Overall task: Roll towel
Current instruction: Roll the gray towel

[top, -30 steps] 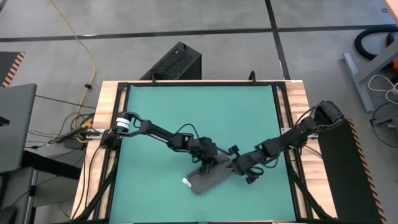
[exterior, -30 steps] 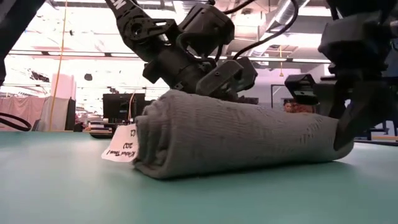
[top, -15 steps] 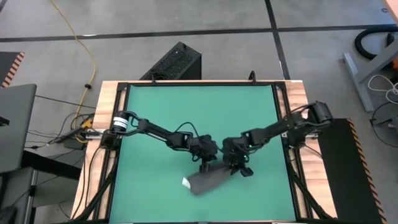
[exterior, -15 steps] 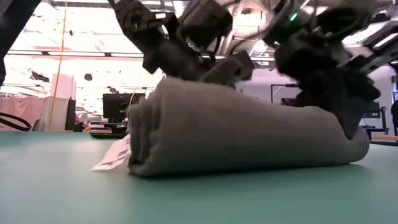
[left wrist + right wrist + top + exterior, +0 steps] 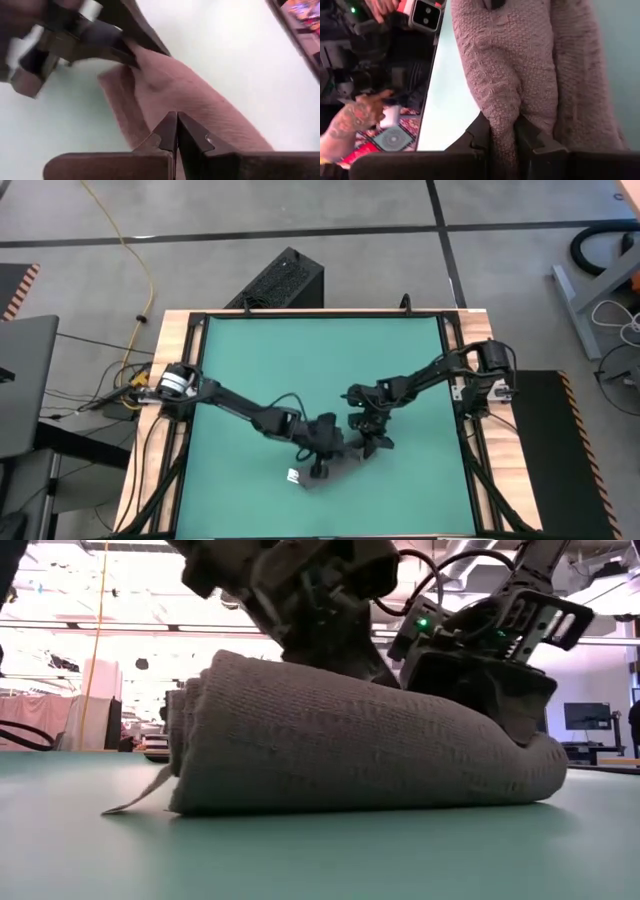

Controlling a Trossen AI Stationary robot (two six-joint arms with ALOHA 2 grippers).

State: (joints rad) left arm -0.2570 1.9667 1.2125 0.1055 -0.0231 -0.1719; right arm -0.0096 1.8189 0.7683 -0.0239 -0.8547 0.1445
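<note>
Gripping one towel (image 5: 360,745): one pincer, the right (image 5: 503,134).

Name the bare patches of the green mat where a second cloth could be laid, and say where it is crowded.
Free: the mat's far half, between the two arms and its far edge, and both near corners. Crowded: the near middle, where the left gripper hovers over the rolled towel, the right one pinching a fold.

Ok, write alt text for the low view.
A rolled dark grey soft cloth towel lies on the green mat, its white tag trailing from one end. One dark two-finger gripper hovers above it, the right gripper holds its flatter far end.
</note>
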